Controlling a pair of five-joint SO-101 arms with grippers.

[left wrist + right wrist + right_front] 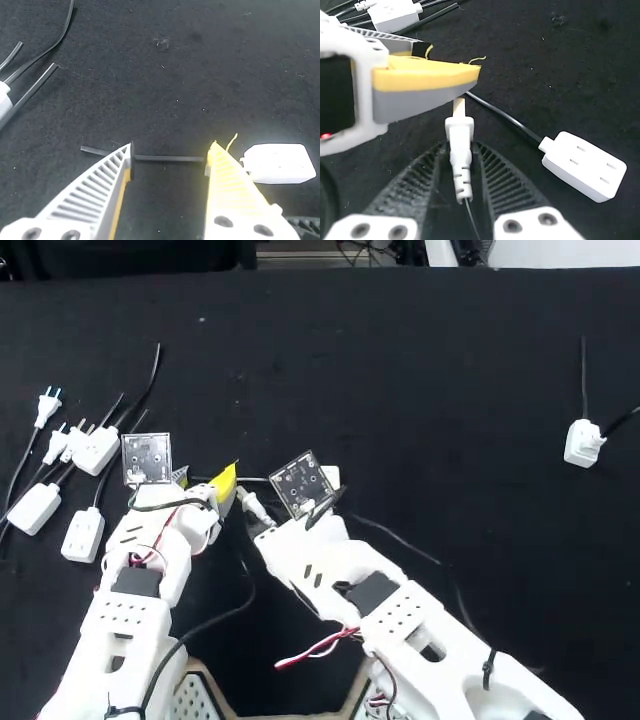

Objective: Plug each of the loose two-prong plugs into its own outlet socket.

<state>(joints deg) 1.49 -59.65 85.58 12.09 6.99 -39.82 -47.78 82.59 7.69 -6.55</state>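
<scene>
My right gripper point(460, 146), with black fingers, is shut on a white two-prong plug point(459, 137) whose prongs point forward. In the high view that plug point(249, 504) sits at the right gripper point(257, 515), close to the left gripper's yellow finger point(224, 481). A white outlet socket point(584, 165) on a black cable lies on the cloth just beyond it. My left gripper point(170, 150) stands open low over the table, one white and one yellow finger above a black cable point(165, 158) that runs crosswise under both tips. The same socket point(278, 163) lies beside the yellow finger.
Several more white plugs and sockets point(78, 455) with black cables lie at the table's left. One white socket point(582, 443) lies far right. Two square circuit boards point(146, 458) point(301, 483) ride on the arms. The table is covered in black cloth point(400, 370).
</scene>
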